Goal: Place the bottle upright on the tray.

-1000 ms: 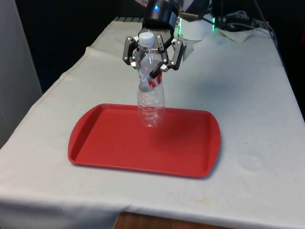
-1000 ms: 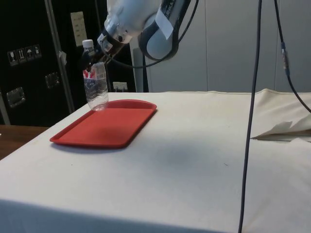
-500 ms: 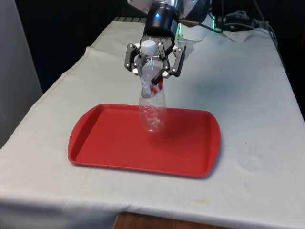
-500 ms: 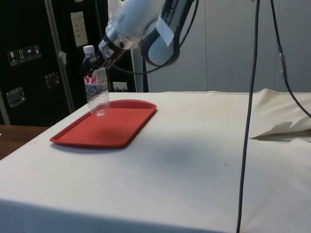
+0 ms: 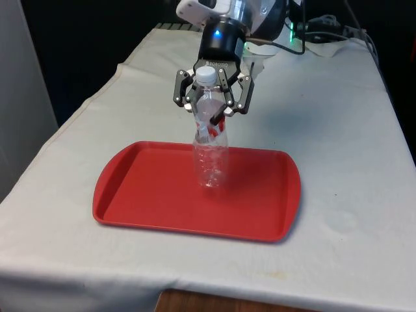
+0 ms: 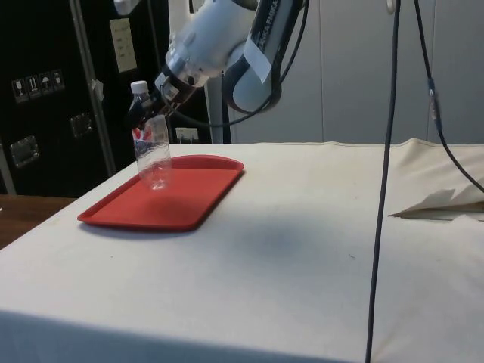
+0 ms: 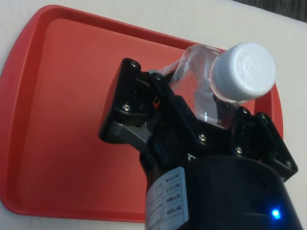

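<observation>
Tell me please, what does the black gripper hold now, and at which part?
The black two-finger gripper holds a clear plastic bottle with a white cap, gripped at its upper part just below the cap, over the red plastic tray.

red tray (image 5: 149, 195); clear bottle (image 5: 210, 156), white cap (image 5: 206, 74), red label

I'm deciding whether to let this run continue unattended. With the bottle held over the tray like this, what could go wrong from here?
1. The bottle looks nearly upright with its base at or just above the red tray; a slight lean could tip it on release.
2. The gripper holds it high, near the neck, so the light, empty-looking bottle could pivot.
3. The opening fingers might drag it over.
</observation>
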Available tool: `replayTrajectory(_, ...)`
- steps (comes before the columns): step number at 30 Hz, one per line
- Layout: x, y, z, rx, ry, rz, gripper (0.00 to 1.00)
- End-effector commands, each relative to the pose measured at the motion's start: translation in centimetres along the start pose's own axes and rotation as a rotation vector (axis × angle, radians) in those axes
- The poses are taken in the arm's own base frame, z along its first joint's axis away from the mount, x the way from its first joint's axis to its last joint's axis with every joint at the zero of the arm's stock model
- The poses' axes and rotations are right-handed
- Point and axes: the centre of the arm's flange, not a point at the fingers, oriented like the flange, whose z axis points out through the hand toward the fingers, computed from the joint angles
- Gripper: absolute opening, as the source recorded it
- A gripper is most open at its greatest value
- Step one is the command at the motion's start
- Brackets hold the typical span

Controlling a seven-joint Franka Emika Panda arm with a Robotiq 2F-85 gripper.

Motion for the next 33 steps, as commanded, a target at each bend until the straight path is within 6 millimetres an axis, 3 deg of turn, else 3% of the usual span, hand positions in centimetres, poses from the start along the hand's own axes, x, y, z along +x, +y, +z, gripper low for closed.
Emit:
replayTrajectory(1,-0.1,0.0,0.2,0.006,0.011,-0.001,0.28)
replayTrajectory(19,-1.6,-0.2,1.1,0.009,-0.009,-0.011,0.28)
replayTrajectory(33,-1.6,-0.3,1.2,0.011,-0.005,-0.012,0.28)
